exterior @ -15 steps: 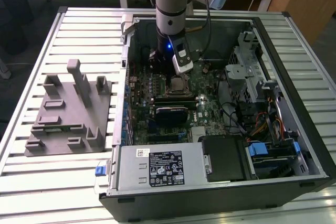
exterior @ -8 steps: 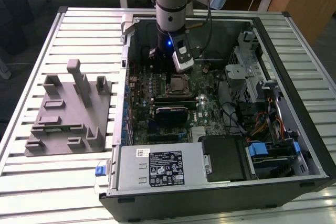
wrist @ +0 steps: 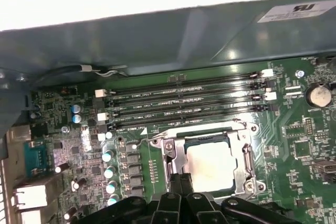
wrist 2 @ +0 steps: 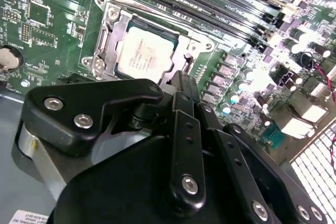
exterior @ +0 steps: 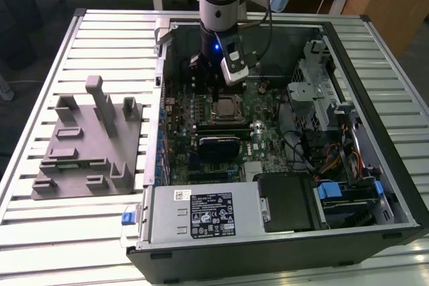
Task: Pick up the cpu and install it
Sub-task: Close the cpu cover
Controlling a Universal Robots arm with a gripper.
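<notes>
Cpu point(exterior: 228, 107) seated in socket point(wrist 2: 105, 40), mid-frame in exterior view; top print illegible. Gripper point(wrist 2: 180, 78) just beside it, fingers point(wrist: 174, 183) pressed together, empty.

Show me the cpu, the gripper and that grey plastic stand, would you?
cpu point(wrist 2: 144, 51): second wrist view, middle of its silver top.
gripper point(wrist: 180, 179): first wrist view, between its shut fingertips.
grey plastic stand point(exterior: 87, 155): exterior view, on its flat base.

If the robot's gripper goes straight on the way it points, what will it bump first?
Most likely the cpu, near its edge, or the metal socket frame around it. The gripper points right there, but depth is unclear.
</notes>
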